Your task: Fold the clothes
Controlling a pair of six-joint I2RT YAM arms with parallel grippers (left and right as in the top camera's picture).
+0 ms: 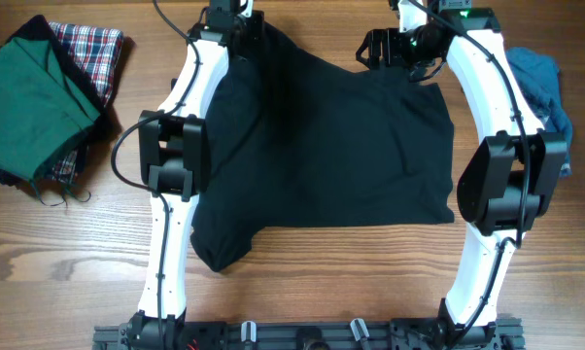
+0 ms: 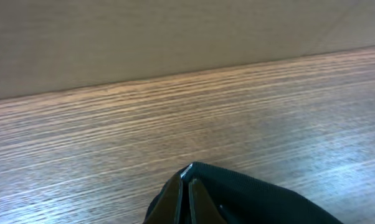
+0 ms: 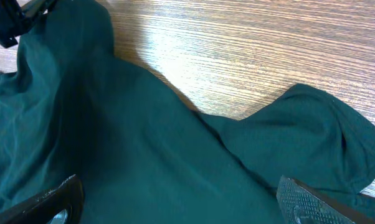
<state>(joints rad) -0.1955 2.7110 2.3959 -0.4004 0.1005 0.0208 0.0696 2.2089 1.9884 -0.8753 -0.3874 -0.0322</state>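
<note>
A large black shirt (image 1: 341, 146) lies spread across the middle of the table, one sleeve trailing toward the front left. My left gripper (image 1: 236, 27) is at its far left corner. In the left wrist view that gripper (image 2: 189, 186) is shut on a pinched fold of the dark fabric (image 2: 262, 199). My right gripper (image 1: 409, 53) hovers at the shirt's far right corner. Its fingers (image 3: 312, 199) stand wide apart over the cloth (image 3: 175, 155), holding nothing. A smaller blue garment (image 1: 540, 83) lies bunched at the right, behind the right arm.
A stack of folded clothes sits at the far left, a green piece (image 1: 30, 97) over a plaid one (image 1: 90, 53). Bare wooden table (image 1: 322, 282) shows in front of the shirt and beyond its far edge (image 2: 175, 112).
</note>
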